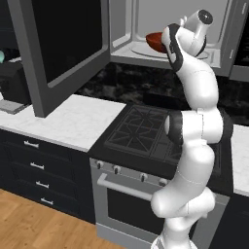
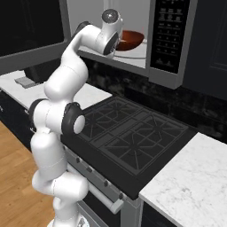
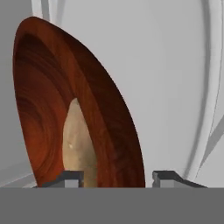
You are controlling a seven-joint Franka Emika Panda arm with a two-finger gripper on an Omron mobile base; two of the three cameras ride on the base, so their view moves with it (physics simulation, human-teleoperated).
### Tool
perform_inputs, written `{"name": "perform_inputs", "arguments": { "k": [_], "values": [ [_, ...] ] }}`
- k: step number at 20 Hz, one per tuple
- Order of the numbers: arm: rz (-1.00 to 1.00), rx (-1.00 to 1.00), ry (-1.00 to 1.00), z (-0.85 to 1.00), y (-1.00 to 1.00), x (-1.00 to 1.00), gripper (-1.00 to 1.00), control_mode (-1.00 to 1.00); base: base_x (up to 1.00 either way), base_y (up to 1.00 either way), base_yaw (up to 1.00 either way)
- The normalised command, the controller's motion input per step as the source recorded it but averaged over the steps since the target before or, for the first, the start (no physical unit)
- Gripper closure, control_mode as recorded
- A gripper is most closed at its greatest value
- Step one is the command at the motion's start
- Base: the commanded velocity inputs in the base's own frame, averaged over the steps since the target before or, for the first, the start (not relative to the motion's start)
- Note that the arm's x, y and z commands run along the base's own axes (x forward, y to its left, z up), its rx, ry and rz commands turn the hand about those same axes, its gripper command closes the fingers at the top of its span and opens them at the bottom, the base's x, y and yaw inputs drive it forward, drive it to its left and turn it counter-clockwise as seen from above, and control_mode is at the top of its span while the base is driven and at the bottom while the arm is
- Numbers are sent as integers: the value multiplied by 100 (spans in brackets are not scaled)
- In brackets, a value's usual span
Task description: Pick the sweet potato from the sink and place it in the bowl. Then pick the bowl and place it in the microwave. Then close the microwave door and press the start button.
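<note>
- The microwave (image 2: 170, 40) hangs over the range with its cavity exposed. Note that its control panel occupies the right end of the front face.
- The microwave door (image 1: 61, 46) stands swung wide at the left edge of the cavity, its black glass window facing the room. Judge it stiff and hinged; push on the dark frame near the free edge, not on the glass.
- The arm reaches up into the cavity opening, with its wrist at the front edge of the cavity floor.
- The bowl (image 1: 154, 41) sits inside the microwave, on the round glass turntable (image 2: 135, 52) and toward its front. Treat the bowl as rigid, light and glossy, so expect the rim to slip under a weak pinch. If you must reseat it, take hold across the rim wall, one finger inside and one outside.
- The gripper (image 3: 117, 178) has its jaws apart and straddles the near rim of the bowl: one fingertip shows inside the rim, the other outside. Whether either fingertip touches the wood cannot be told. Nothing appears clamped.
- The sweet potato (image 3: 78, 146) lies in the bowl's hollow, against the inner wall. Judge it firm, light and free to roll; avoid jolting the bowl.
- Judged stage: bowl placement looks complete or nearly so. Door closing and the start button remain.
</note>
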Motion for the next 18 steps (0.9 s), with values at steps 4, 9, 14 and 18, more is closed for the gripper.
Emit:
{"name": "perform_inputs", "arguments": {
  "k": [4, 9, 14, 18],
  "values": [
    [5, 0, -16, -7, 0, 5, -100, -100, 0, 0, 0],
    [4, 0, -17, 0, 3, -18, -100, -100, 0, 0, 0],
    [2, 1, -14, 1, 15, -48, -100, -100, 0, 0, 0],
    [2, 0, -5, 3, 26, -78, -100, -100, 0, 0, 0]
  ]
}}
